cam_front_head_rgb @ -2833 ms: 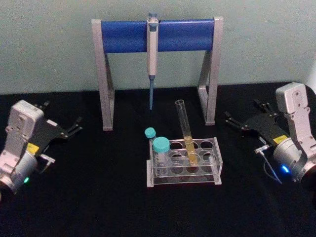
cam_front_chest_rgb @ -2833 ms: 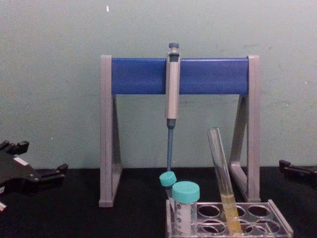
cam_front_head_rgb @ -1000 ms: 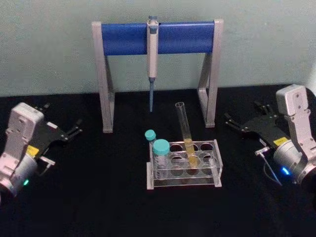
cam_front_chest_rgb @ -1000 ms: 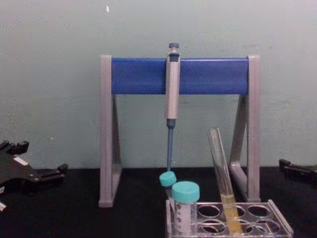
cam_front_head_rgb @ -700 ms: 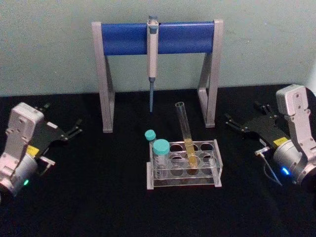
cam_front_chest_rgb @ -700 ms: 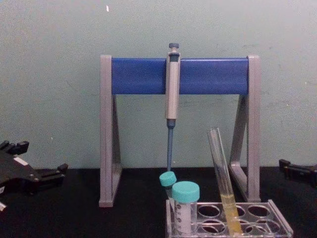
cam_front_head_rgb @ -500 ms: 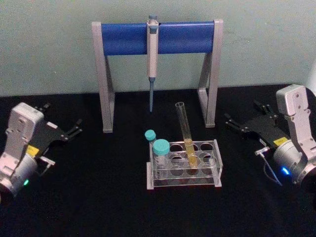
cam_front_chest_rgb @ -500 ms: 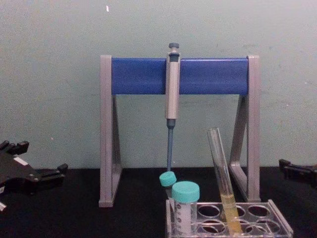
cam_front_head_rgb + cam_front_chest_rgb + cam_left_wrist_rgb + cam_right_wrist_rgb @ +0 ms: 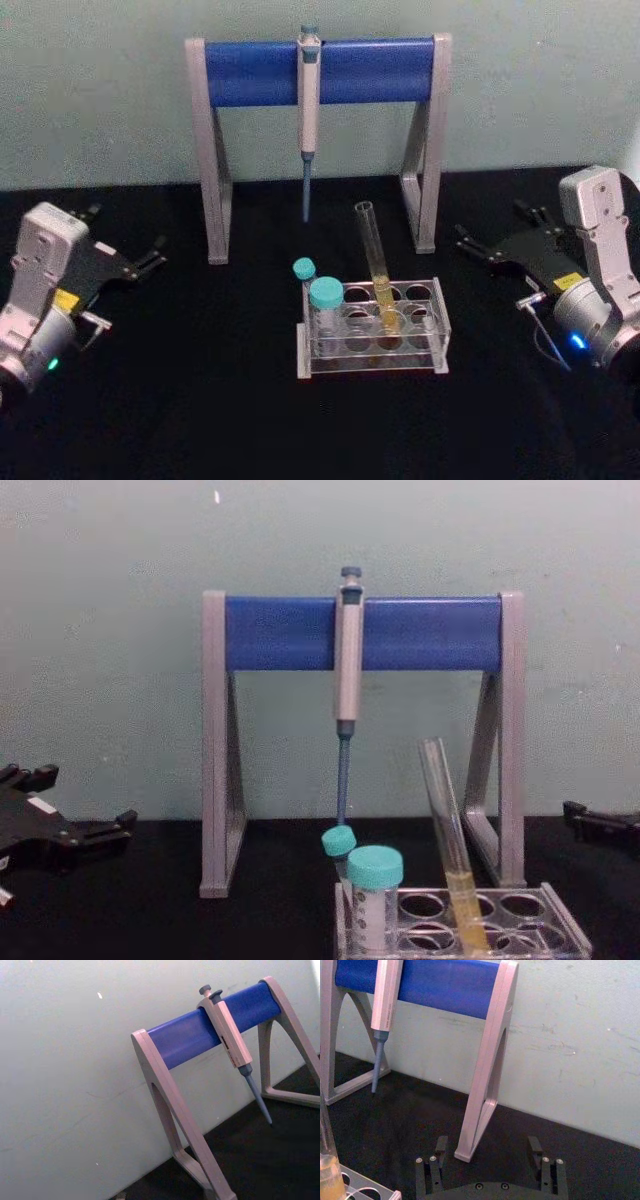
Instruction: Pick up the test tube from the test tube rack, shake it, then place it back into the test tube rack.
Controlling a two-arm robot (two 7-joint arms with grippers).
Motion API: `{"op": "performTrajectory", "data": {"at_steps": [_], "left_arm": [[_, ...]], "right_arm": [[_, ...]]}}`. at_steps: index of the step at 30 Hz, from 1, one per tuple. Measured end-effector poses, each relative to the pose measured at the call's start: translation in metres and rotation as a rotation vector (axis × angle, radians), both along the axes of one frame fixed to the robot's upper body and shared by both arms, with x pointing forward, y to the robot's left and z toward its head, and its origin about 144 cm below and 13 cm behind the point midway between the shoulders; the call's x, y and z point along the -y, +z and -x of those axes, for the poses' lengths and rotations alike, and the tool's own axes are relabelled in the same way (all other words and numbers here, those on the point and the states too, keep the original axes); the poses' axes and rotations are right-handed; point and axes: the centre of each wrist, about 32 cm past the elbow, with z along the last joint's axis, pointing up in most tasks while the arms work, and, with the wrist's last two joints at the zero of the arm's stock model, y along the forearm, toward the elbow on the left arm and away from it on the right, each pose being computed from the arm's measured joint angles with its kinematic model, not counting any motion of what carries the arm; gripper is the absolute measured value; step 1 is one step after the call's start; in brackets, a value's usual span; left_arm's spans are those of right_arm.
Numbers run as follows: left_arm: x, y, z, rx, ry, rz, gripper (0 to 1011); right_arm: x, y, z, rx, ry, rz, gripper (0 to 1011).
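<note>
Well apart, the test tube [image 9: 376, 268] leans in its rack [image 9: 372, 337] (both claws gape, empty).

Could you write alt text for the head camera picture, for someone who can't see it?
A glass test tube with yellow liquid leans in a clear rack on a black table, beside two teal-capped tubes. The open left gripper and open right gripper rest at either side; behind, a pipette hangs on a blue stand.
</note>
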Motion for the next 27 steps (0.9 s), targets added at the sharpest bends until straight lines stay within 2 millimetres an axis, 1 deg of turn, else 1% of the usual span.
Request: {"op": "performTrajectory", "data": {"at_steps": [27], "left_arm": [[0.0, 0.0, 0.0, 0.0, 0.0, 0.0, 1001]], "right_arm": [[0.0, 0.0, 0.0, 0.0, 0.0, 0.0, 1000]]}}
